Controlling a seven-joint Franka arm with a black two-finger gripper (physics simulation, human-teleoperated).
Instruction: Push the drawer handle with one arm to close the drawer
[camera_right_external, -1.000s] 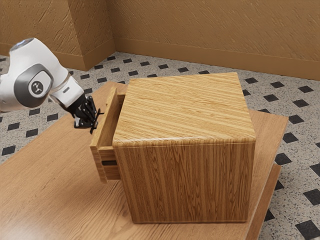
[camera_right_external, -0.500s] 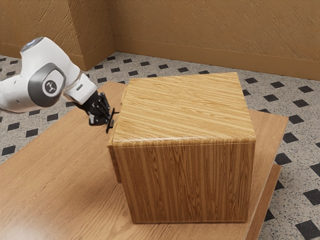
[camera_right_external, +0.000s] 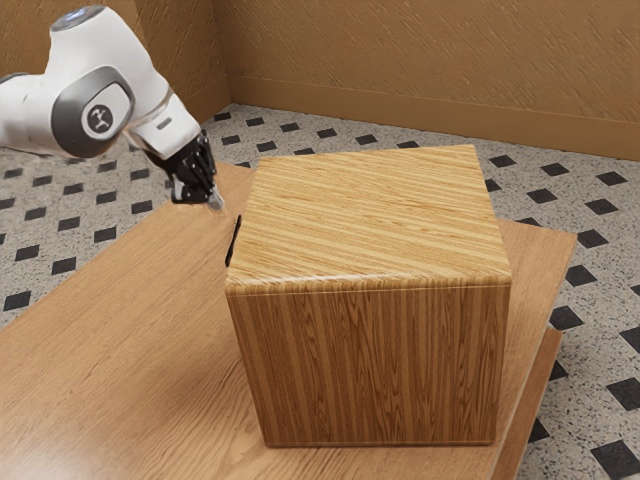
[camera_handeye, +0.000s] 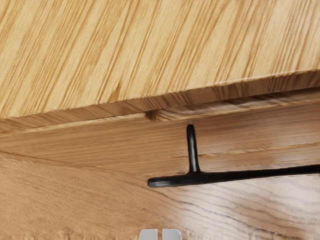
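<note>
pale speckled floor (camera_right_external: 560, 270) with dark diamond-shaped tiles runs behind the wooden table (camera_right_external: 120, 350), up to rough tan walls (camera_right_external: 420, 60). on the table stands a boxy cabinet (camera_right_external: 370, 215), its broad top in light striped wood and its side darker. the drawer (camera_handeye: 85, 145) is closed into the cabinet, its front tucked in beneath the overhanging edge of the top. its black handle (camera_right_external: 234, 241) sticks out on the side facing the exterior view's left; the wrist view has the long bar and one of the short posts joining it to the drawer. the white arm (camera_right_external: 95, 95) comes in from the exterior view's upper left, angled down, with the black gripper (camera_right_external: 217, 200) near the handle's far end but apart from it. the gripper is closed on nothing, its pale grey pads (camera_handeye: 148, 235) side by side with only a thin slit between them.
</note>
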